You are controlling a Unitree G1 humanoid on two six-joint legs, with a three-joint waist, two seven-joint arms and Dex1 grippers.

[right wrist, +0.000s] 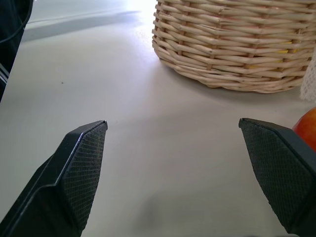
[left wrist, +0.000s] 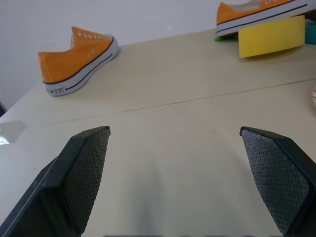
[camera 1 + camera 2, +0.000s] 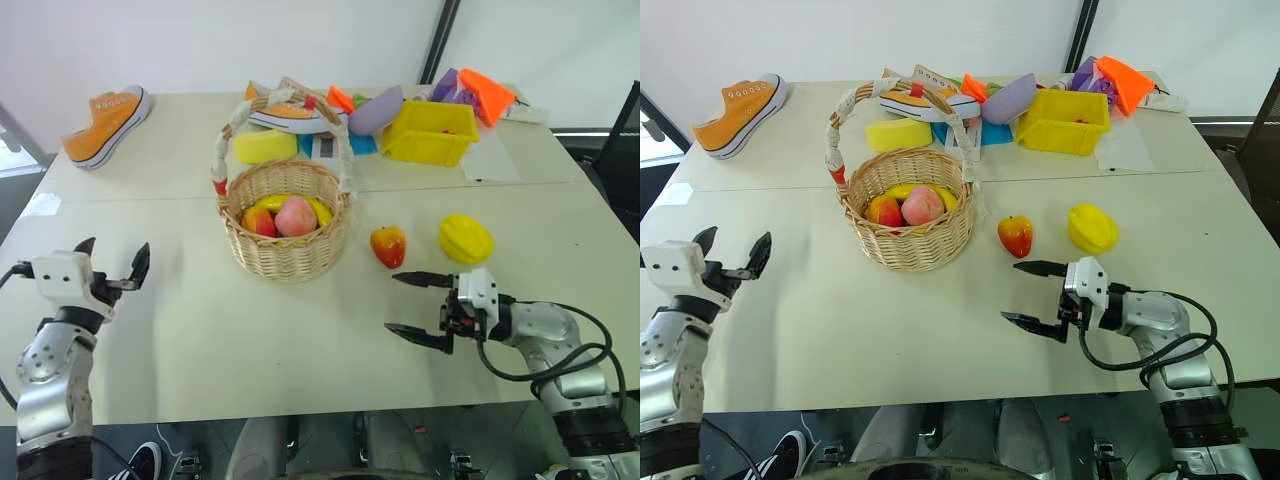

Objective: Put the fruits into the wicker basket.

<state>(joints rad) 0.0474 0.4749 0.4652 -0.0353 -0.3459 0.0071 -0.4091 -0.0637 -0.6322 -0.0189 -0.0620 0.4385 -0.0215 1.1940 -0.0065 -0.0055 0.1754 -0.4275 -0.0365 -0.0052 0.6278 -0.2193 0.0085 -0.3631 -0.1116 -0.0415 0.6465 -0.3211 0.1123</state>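
The wicker basket [image 3: 287, 235] stands mid-table with its white-wrapped arched handle up; several fruits [image 3: 294, 216] lie inside it. To its right on the table rest a red-orange rounded fruit [image 3: 388, 246] and a yellow star fruit [image 3: 466, 239]. My right gripper [image 3: 408, 304] hovers open just in front of those two, pointing left toward the basket [image 1: 232, 44], with nothing between its fingers; the red-orange fruit [image 1: 307, 128] sits beside one finger. My left gripper [image 3: 112, 263] is open and empty near the table's left front, well away from the basket.
An orange sneaker [image 3: 105, 124] lies at the back left. Behind the basket sit a yellow sponge block [image 3: 265, 146], a second sneaker [image 3: 290, 112], a yellow plastic bin [image 3: 430, 131] and bright toys [image 3: 480, 92]. A white sheet [image 3: 490, 160] lies beside the bin.
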